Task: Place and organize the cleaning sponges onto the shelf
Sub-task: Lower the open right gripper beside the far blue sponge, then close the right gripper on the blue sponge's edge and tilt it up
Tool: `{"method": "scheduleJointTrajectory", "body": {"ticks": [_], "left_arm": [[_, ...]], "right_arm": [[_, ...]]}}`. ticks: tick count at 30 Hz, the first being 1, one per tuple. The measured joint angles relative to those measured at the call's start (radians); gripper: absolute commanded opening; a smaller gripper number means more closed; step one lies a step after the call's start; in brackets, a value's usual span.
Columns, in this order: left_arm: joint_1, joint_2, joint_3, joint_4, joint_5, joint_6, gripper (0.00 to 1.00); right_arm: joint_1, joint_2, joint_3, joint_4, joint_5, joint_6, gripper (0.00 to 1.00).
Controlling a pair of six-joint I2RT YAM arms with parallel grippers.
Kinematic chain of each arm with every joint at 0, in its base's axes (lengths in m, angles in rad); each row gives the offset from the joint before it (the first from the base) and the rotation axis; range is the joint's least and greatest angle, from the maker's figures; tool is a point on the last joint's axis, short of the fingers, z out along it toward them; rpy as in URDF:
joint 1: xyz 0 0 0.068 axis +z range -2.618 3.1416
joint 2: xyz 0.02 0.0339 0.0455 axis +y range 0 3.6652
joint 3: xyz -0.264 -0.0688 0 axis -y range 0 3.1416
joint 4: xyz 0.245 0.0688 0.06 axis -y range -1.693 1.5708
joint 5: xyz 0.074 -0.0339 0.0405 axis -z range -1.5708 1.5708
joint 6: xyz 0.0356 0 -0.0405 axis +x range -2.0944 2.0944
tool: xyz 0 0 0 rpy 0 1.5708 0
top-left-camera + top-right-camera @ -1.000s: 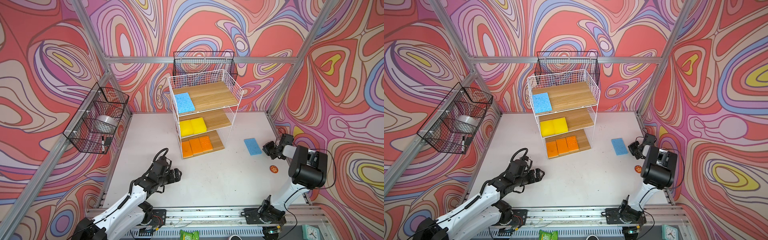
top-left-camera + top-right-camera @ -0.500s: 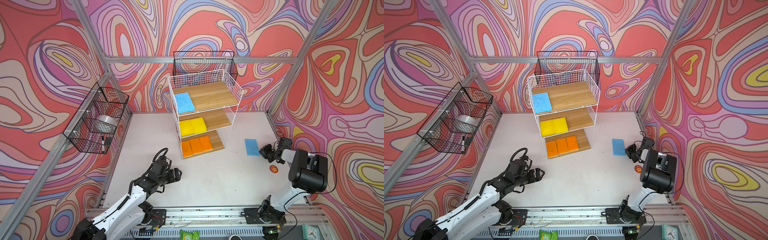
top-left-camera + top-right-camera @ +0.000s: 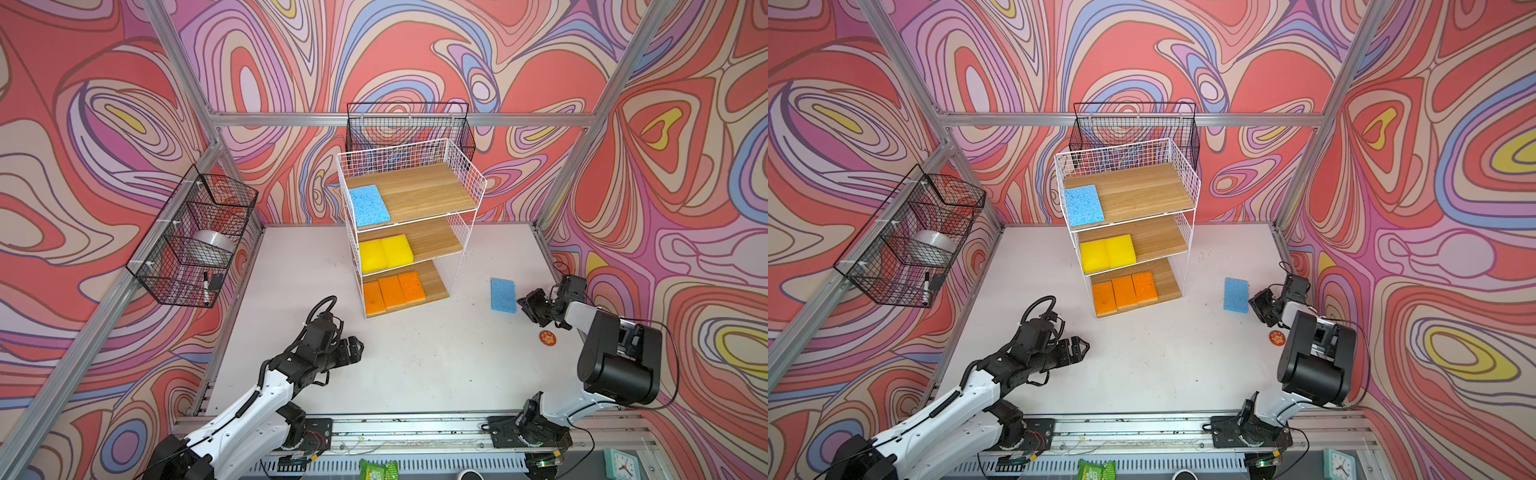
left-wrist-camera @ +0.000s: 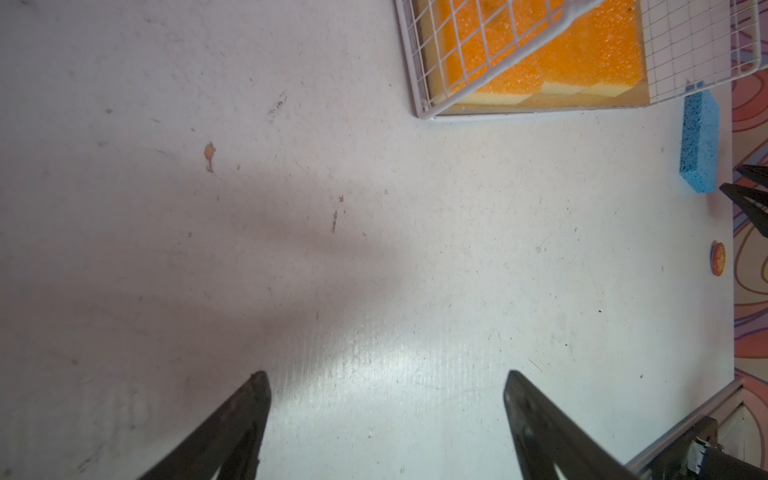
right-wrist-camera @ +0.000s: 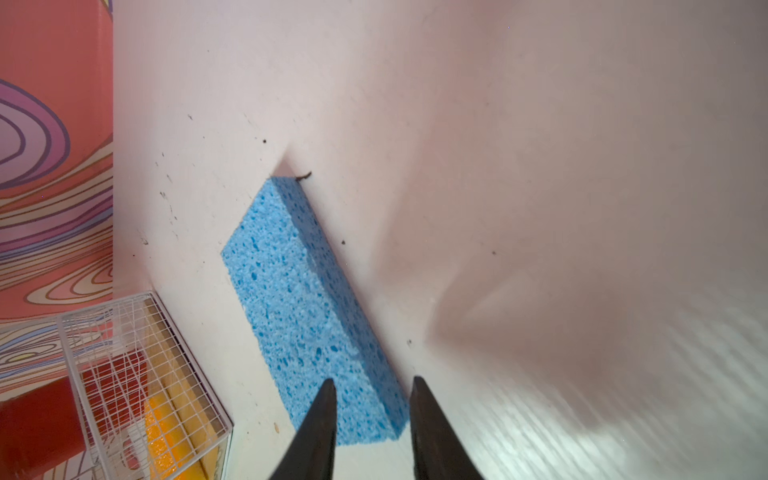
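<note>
— Where are the sponges?

— Six are on the shelf (image 3: 432,191). One blue sponge (image 3: 368,205) lies flat at the left end of its top board. Two yellow sponges (image 3: 385,253) sit side by side, touching, at the left end of the middle board. Three orange sponges (image 3: 392,293) lie in a touching row along the left of the bottom board.

— And the seventh?

— The loose blue sponge (image 3: 503,294) lies flat on the tabletop (image 3: 415,365), well off the shelf's right side in both top views, about level with the shelf's front edge.

— What about the right end effector?

— The right end effector (image 3: 524,307) sits low on the far side of that sponge from the shelf, just beside its outer edge. In the right wrist view its two fingers (image 5: 320,419) stand a little apart, tips over the near end of the foam, clamping nothing. I cannot tell whether a tip touches it.

— And the other arm?

— The left end effector (image 3: 357,347) hovers over the tabletop in front of the shelf, off its front left corner and well apart from it. In the left wrist view its fingers are spread wide with only tabletop between them.

— Anything else down there?

— A round orange disc (image 3: 548,338) lies on the tabletop, farther from the shelf than the loose blue sponge.
</note>
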Motion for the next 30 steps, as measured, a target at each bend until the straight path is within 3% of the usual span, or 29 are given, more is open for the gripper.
{"method": "scheduleJointTrajectory", "body": {"ticks": [14, 30], "left_arm": [[0.000, 0.041, 0.000, 0.047, 0.004, 0.000, 0.89], [0.000, 0.078, 0.000, 0.074, 0.009, -0.001, 0.88]], "right_arm": [[0.064, 0.029, -0.006, -0.023, 0.005, -0.046, 0.32], [0.085, 0.085, 0.029, -0.047, 0.016, -0.071, 0.02]]}}
